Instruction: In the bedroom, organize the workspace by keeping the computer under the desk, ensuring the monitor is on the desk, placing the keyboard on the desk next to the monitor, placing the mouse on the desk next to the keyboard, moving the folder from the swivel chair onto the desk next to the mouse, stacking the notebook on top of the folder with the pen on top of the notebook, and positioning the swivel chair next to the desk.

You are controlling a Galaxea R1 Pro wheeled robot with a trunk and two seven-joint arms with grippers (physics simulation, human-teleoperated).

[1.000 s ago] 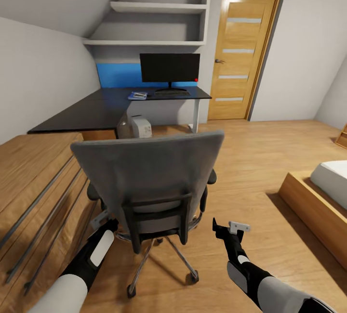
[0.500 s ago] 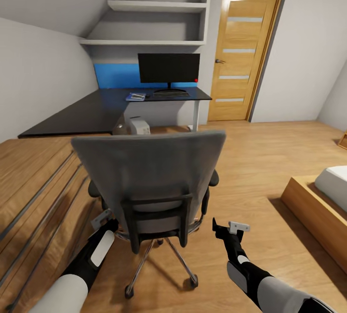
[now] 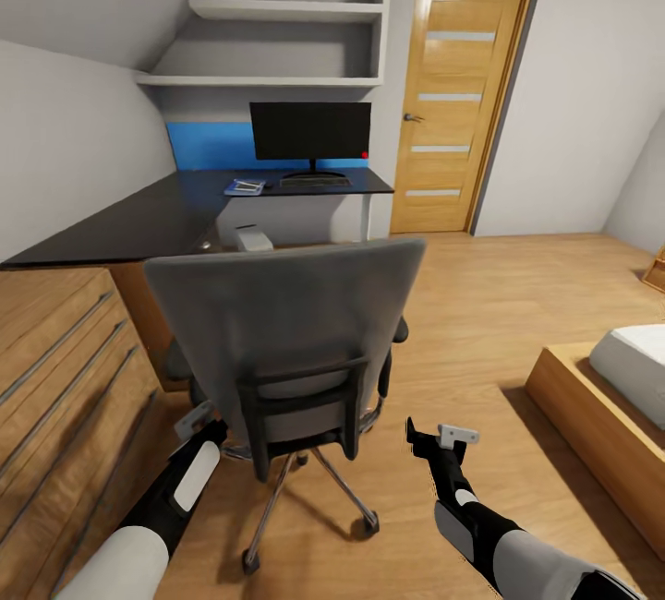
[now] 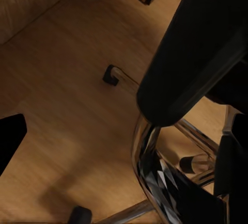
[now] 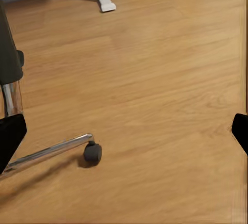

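The swivel chair (image 3: 286,323) stands right in front of me, its grey back toward me, chrome base (image 3: 319,489) on the wood floor. My left gripper (image 3: 197,419) is open beside the chrome ring (image 4: 150,172) under the seat; my right gripper (image 3: 434,438) is open and apart from the chair, over bare floor with one chair leg and caster (image 5: 92,152) nearby. Beyond the chair is the black desk (image 3: 139,222). On it stand the monitor (image 3: 310,131), the keyboard (image 3: 314,181) and the blue folder (image 3: 244,186) with small things on top, too small to tell apart. The computer (image 3: 251,237) peeks out below the desk.
A light-wood dresser (image 3: 55,360) runs along my left, close to the chair. A bed on a wooden frame (image 3: 600,388) lies at the right. A wooden door (image 3: 457,102) is at the back right, and wall shelves (image 3: 277,46) hang above the desk.
The whole view has shifted: desk, dresser and door have slid left and the dresser looms nearer. The chair keeps its place between my arms. Both grippers look unchanged.
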